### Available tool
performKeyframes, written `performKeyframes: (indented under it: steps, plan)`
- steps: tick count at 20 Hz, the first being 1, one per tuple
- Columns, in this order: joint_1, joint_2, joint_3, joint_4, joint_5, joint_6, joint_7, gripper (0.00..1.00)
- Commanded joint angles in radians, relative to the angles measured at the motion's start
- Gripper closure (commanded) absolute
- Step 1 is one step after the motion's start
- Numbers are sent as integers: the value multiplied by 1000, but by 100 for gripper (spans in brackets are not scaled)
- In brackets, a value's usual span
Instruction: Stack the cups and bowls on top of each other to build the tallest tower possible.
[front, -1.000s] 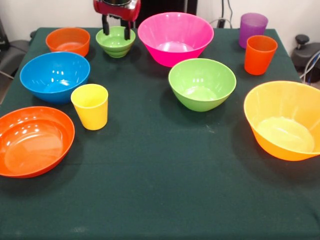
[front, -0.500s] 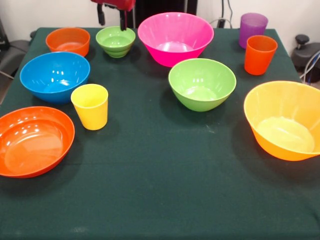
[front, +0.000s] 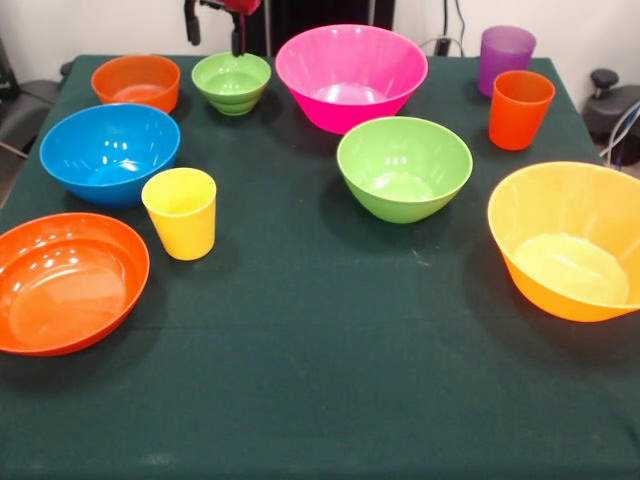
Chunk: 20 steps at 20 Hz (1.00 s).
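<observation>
All cups and bowls stand apart on the dark green table; no stack stands. My gripper (front: 213, 32) is open and empty at the top edge, raised above the gap between the small red-orange bowl (front: 136, 82) and the small ribbed green bowl (front: 231, 82). The large pink bowl (front: 351, 75) is at the back middle, with the medium green bowl (front: 404, 167) in front of it. The blue bowl (front: 110, 152), yellow cup (front: 180, 212) and shallow orange bowl (front: 65, 282) are on the left. The purple cup (front: 506, 57), orange cup (front: 520, 108) and large yellow-orange bowl (front: 570, 240) are on the right.
The table (front: 320, 380) has a broad bare stretch of cloth along its near side. Dark equipment and cables (front: 615, 110) sit off the right edge.
My gripper has risen from around the small ribbed green bowl's rim and drifted left, leaving the bowl in place. Nothing else has moved.
</observation>
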Motion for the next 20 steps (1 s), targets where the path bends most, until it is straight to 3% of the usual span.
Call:
performKeyframes:
  steps: [1, 10, 20]
  plan:
    - [-19, 110, 79, -83, -65, -23, 5, 0]
    - [-19, 173, 58, -128, -66, -42, 25, 0]
    - [-66, 135, 82, -150, -38, 53, -24, 0]
